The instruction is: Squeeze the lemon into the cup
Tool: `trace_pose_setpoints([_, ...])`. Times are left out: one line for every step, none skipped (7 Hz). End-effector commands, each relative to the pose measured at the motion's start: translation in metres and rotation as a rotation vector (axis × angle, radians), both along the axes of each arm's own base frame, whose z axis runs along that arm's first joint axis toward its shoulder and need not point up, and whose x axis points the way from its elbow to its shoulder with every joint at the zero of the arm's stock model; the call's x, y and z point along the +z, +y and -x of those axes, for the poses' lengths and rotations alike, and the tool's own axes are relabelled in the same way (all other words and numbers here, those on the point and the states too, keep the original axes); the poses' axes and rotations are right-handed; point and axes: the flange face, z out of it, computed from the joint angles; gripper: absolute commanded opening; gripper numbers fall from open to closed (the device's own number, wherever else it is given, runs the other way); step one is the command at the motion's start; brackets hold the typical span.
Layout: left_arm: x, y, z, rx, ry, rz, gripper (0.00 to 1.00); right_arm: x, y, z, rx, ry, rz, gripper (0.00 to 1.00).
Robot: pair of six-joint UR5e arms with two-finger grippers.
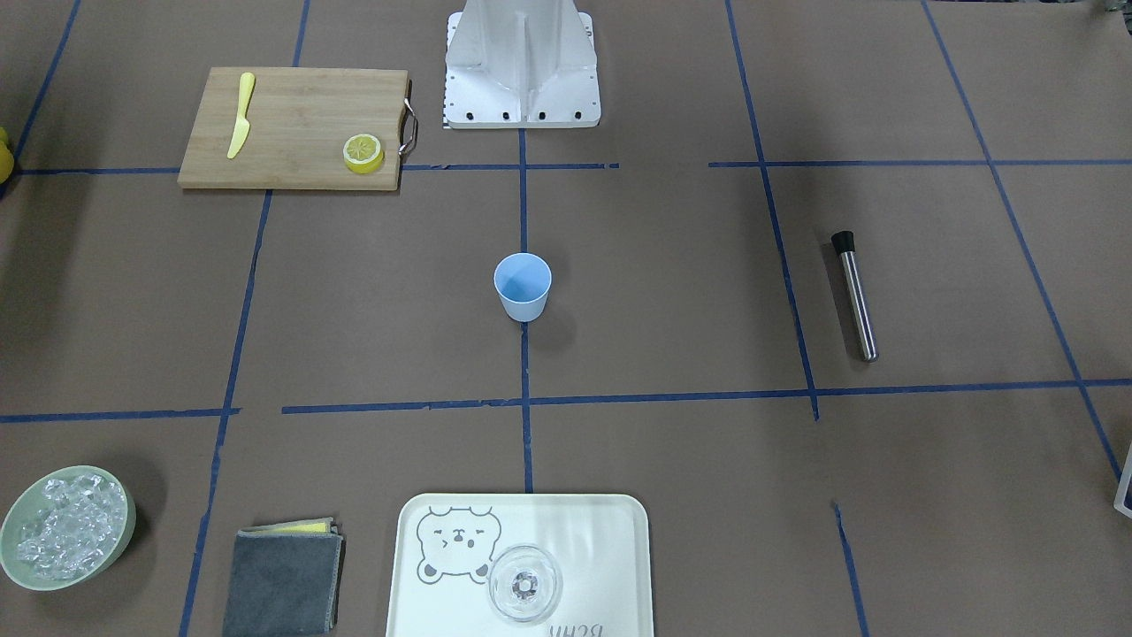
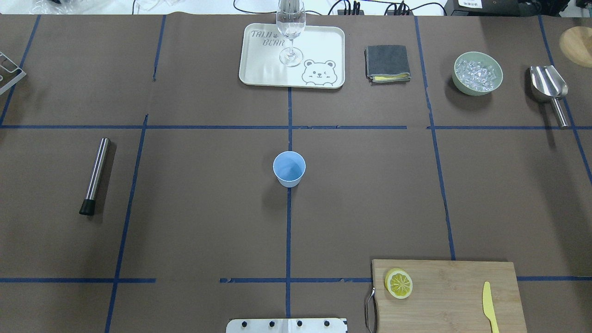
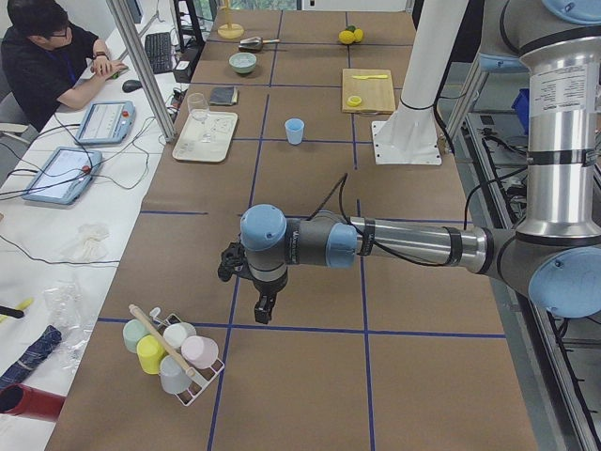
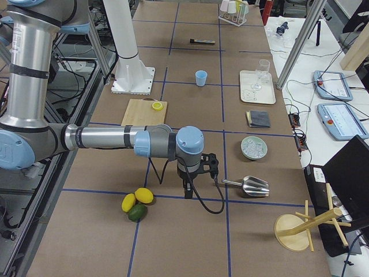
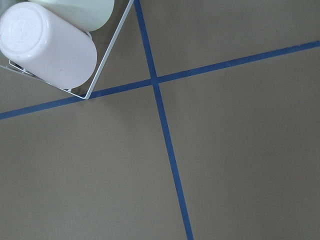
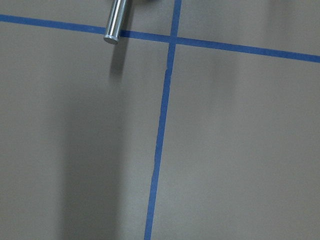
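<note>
The lemon (image 1: 363,153) lies cut face up on a cutting board (image 1: 292,106), well apart from the cup (image 1: 522,286) at the middle of the tabletop (image 1: 707,292). It is likely soft and slippery, so grip it across the rind. Whether the jaws of the left gripper (image 3: 266,308) and the right gripper (image 4: 187,190) are apart or together cannot be told.

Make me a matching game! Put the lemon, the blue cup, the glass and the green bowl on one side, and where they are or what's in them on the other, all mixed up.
Things:
1. lemon
2. cup
3. glass
4. green bowl

Places or states:
A. standing on the bear tray
B. full of ice
C. lying on the wooden cutting board
D. standing alone on a blue tape line

Right pairs: 1-C, 2-D, 3-A, 4-B.
</note>
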Motion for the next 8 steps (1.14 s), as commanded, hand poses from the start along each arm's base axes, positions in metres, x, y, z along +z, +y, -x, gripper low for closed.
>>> trace_pose_setpoints([-0.013,-0.002,0.000,0.001,0.003,-0.027,1.00,0.000,0.000,0.000,-0.002,-0.001,-0.003,1.00])
trace_pose_setpoints([-0.010,-0.002,0.000,0.001,0.001,-0.023,1.00,-0.001,0.000,0.002,-0.008,-0.001,-0.003,1.00])
trace_pose_setpoints([-0.016,-0.002,0.000,0.002,0.001,-0.035,1.00,-0.004,-0.004,0.003,-0.008,-0.004,-0.012,1.00])
trace_pose_setpoints([-0.035,-0.008,-0.001,0.004,0.002,-0.100,1.00,-0.015,-0.007,0.004,-0.008,-0.004,-0.033,1.00])
trace_pose_setpoints([-0.049,-0.016,-0.001,0.002,-0.002,-0.198,1.00,-0.038,-0.008,0.005,-0.003,-0.003,-0.072,1.00])
trace_pose_setpoints([-0.061,-0.026,-0.001,-0.002,0.003,-0.324,1.00,-0.051,-0.014,0.005,0.000,0.003,-0.108,1.00])
trace_pose_setpoints([-0.074,-0.040,-0.001,-0.010,0.011,-0.517,1.00,-0.063,-0.030,0.006,0.001,0.000,-0.166,1.00])
trace_pose_setpoints([-0.082,-0.041,-0.001,-0.031,0.023,-0.655,1.00,-0.070,-0.030,0.008,0.000,-0.037,-0.193,1.00])
